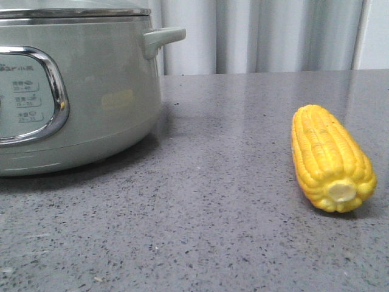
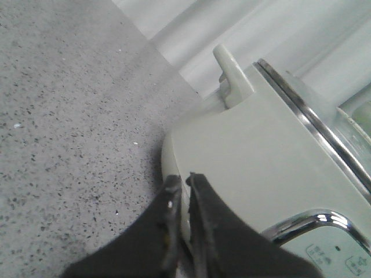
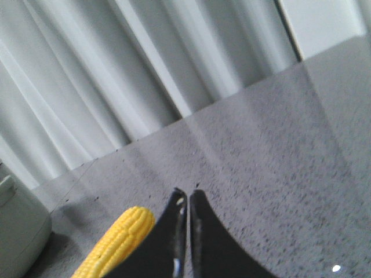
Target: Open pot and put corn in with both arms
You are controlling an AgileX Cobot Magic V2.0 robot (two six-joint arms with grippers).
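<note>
Lifting the pot lid needs the left gripper, now pressed together like the right gripper, spread first.

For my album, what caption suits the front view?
Lidded green pot and yellow corn lying apart on a speckled grey table.

glossy pot, chrome rim, speckled stone table

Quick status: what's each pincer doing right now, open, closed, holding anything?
Left pincer: closed, empty, beside the pot.
Right pincer: closed, empty, near the corn.
</note>
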